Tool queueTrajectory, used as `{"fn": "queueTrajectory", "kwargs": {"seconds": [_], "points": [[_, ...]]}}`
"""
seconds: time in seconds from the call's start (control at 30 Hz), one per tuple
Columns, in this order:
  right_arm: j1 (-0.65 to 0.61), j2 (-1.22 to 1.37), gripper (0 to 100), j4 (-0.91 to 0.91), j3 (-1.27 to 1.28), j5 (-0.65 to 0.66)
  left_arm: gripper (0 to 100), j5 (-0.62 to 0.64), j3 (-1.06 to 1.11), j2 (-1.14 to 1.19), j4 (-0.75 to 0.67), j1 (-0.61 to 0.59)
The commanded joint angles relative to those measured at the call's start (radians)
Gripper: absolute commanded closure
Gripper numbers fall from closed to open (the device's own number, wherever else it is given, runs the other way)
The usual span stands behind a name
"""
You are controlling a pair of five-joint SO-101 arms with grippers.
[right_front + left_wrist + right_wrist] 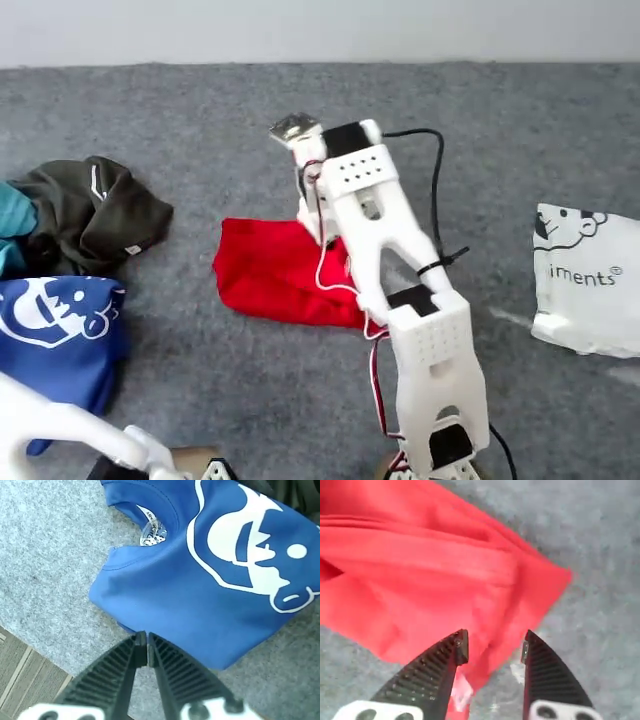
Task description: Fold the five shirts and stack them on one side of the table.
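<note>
A crumpled red shirt (275, 272) lies in the middle of the grey table. My right arm (372, 215) stretches over its near-right edge. In the right wrist view my right gripper (493, 649) is open just above the red shirt (420, 575), near its corner, with nothing between the fingers. A blue shirt (55, 335) with a white print lies at the left. My left gripper (147, 644) is shut and empty, hovering at the edge of the blue shirt (200, 600) close to the collar. My left arm (60, 425) stands at the near-left corner.
A dark green shirt (95, 210) and a teal shirt (12, 228) are bunched at the far left behind the blue one. A folded white printed shirt (590, 282) rests at the right edge. The table's edge and a wooden floor (20, 675) lie near the left gripper.
</note>
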Motion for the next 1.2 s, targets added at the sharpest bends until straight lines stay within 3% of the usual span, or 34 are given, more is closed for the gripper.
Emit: {"fn": "queueTrajectory", "kwargs": {"seconds": [0.0,0.17,0.3,0.53,0.9,0.97,1.17], "points": [[-0.045,0.013,81.2,0.041,-0.04,-0.008,98,0.006,-0.007,-0.029,-0.017,0.005],[-0.087,0.087,83.6,0.041,-0.04,-0.006,98,0.003,-0.007,-0.029,-0.018,0.0],[-0.09,0.107,99.3,0.042,-0.04,0.035,98,0.003,-0.007,-0.029,-0.032,-0.003],[-0.145,-0.035,98.9,0.045,-0.038,0.072,98,0.002,-0.007,-0.029,-0.032,0.003],[-0.464,-0.208,98.5,0.044,0.166,0.092,98,0.003,-0.007,-0.029,-0.032,-0.002],[-0.498,-0.211,95.0,0.044,0.184,0.092,98,0.003,-0.007,-0.029,-0.032,-0.002],[-0.498,-0.246,71.9,0.044,0.175,0.087,98,0.002,-0.007,-0.029,-0.032,-0.002]]}}
